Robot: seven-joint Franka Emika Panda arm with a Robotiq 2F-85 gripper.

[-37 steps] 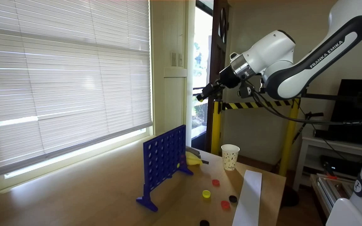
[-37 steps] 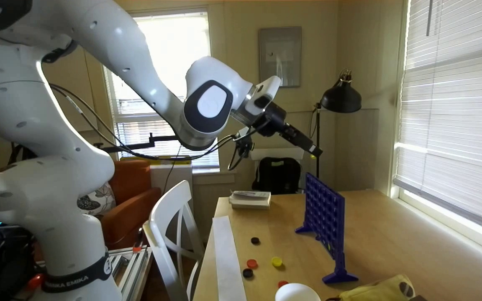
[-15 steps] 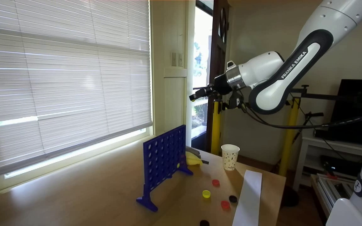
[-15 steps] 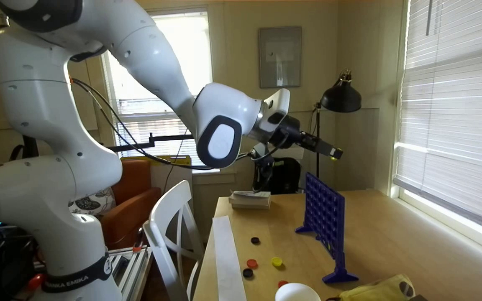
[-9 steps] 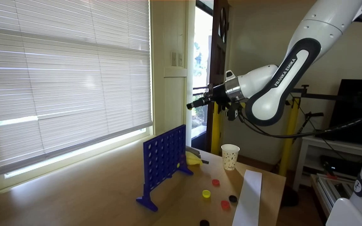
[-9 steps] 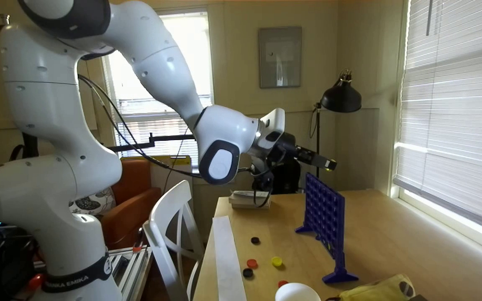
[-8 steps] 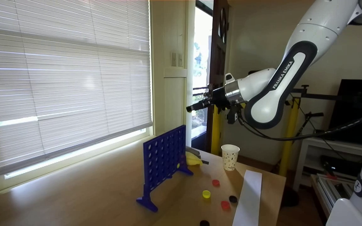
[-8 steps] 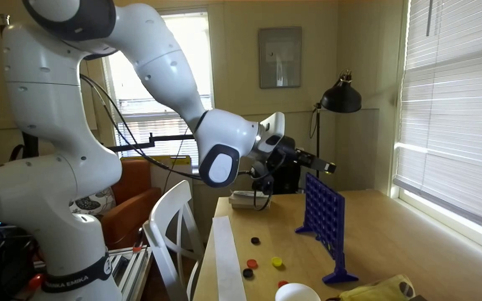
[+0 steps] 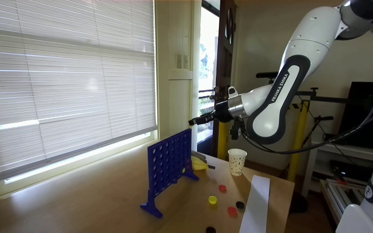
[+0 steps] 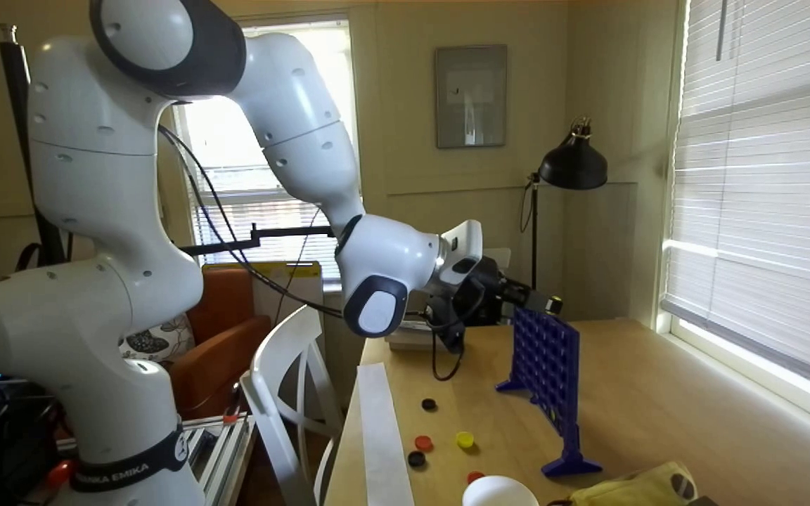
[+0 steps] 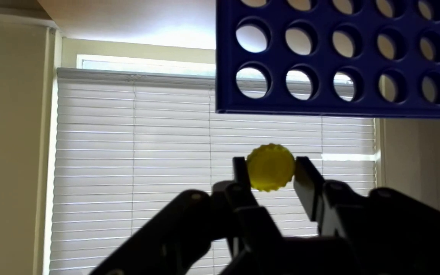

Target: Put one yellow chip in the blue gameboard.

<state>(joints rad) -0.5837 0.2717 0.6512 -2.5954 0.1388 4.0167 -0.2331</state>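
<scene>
The blue gameboard stands upright on the table in both exterior views (image 9: 150, 181) (image 10: 571, 379). In the wrist view, which is upside down, its corner (image 11: 225, 57) fills the upper right. My gripper (image 11: 272, 165) is shut on a yellow chip (image 11: 270, 170), held by its rim with its round face toward the camera. In both exterior views the gripper (image 9: 192, 122) (image 10: 553, 305) is just above the level of the board's top edge, near its far or near end. Another yellow chip (image 9: 212, 200) (image 10: 465, 440) lies on the table. A small yellow disc (image 9: 183, 170) shows low in the board.
Red chips (image 9: 232, 211) and black chips (image 9: 240, 205) lie on the table beside a white strip (image 9: 254, 204). A paper cup (image 9: 237, 163) and a yellow pouch (image 10: 633, 487) stand near the board. A black lamp (image 10: 574, 167) and blinds (image 9: 66, 81) are behind.
My gripper, with the yellow chip in it, has moved toward the window and then down, close to the height of the board's top edge. The board and table chips have not moved.
</scene>
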